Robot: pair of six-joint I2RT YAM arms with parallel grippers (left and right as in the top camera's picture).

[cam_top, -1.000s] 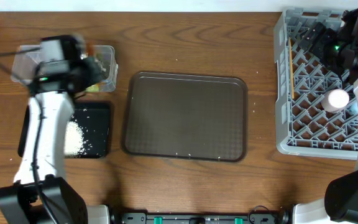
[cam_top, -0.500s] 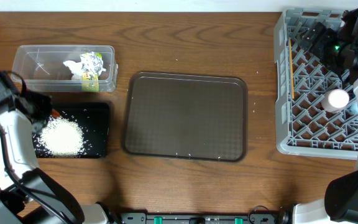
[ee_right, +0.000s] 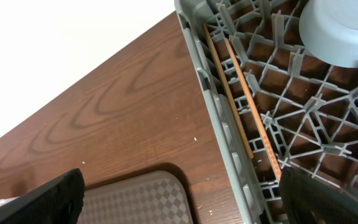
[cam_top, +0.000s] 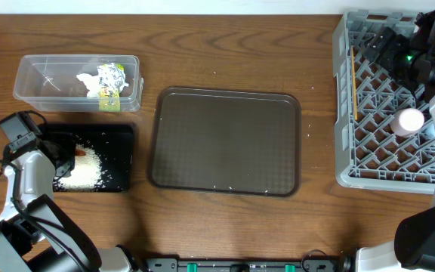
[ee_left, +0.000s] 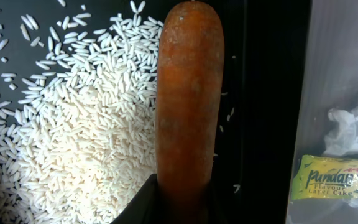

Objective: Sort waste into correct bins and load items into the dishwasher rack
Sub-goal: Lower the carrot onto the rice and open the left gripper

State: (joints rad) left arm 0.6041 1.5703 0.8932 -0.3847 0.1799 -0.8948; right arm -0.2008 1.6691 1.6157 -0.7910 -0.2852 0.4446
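My left gripper [ee_left: 185, 214] is shut on the small orange carrot [ee_left: 188, 99], which points away from the wrist above the shallow black tray [ee_left: 269, 93]. Loose white rice [ee_left: 73, 130] lies heaped in that tray, just below the carrot. Overhead, the left gripper [cam_top: 65, 149] hangs over the tray's left part, with the carrot [cam_top: 79, 152] above the rice [cam_top: 85, 170]. The clear tub [cam_top: 29, 75] holds the crumpled tissue [cam_top: 89, 81] and the yellow-green wrapper [cam_top: 112, 83]. My right gripper [ee_right: 185, 190] stands open above the grey rack's left wall [ee_right: 229, 143]. Wooden chopsticks [ee_right: 241, 99] lie inside the rack.
The large brown serving tray [cam_top: 225, 140] takes up the table's middle. The grey rack [cam_top: 353, 98] fills the right side, with a white cup [cam_top: 410, 121] in it and the right arm [cam_top: 421, 53] over its far end. A pale round dish [ee_right: 340, 31] sits in the rack.
My left arm has swung from over the clear tub to the front left and now holds the carrot over the black tray. The right arm has not moved.
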